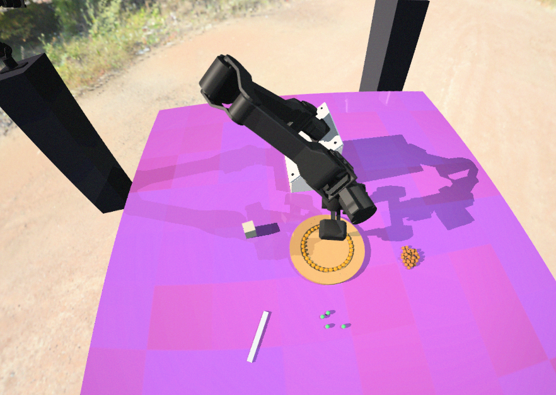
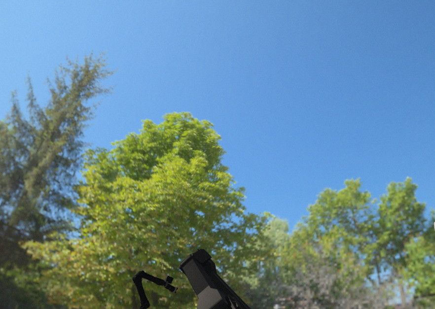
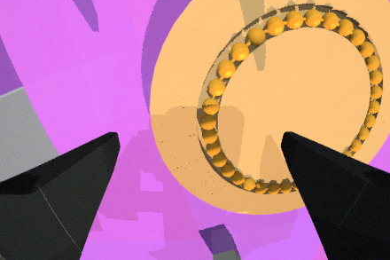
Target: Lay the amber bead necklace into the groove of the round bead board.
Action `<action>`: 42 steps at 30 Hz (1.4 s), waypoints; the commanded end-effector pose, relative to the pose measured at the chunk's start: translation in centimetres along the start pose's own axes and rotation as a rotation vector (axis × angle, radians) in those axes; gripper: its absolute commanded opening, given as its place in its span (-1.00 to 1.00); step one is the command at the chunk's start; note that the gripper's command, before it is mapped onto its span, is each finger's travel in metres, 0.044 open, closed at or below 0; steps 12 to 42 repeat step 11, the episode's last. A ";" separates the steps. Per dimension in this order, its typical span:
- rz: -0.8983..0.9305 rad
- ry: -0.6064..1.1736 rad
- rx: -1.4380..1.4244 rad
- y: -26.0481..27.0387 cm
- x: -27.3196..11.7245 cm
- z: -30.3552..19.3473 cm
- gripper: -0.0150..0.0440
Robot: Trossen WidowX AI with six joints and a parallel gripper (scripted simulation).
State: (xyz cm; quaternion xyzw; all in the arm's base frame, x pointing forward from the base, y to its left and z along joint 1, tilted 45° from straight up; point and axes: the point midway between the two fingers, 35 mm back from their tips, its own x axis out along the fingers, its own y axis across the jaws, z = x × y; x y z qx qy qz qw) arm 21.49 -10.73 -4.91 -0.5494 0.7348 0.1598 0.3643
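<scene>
In the top view, the gripper is above the far part of the round board, the part close to the arm's base. The amber necklace lies as a ring along the groove, and most of it extends from the gripper away from the base. The ring shows no clear long axis.

The exterior view does not show the board or necklace.

In the wrist view, the fingers stand wide apart with nothing between them. The necklace's near curve passes beyond and between the tips. I judge the laying almost finished, so lifting straight up matters.
</scene>
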 end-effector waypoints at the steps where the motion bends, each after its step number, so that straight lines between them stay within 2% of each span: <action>1: -0.014 -0.014 0.010 -0.3 -3.4 0.3 1.00; 4: -0.010 -0.012 0.002 -0.2 -6.3 0.1 1.00; 6: -0.009 -0.012 0.000 -0.2 -6.9 0.0 1.00; 42: -0.009 -0.012 0.000 -0.2 -6.9 0.0 1.00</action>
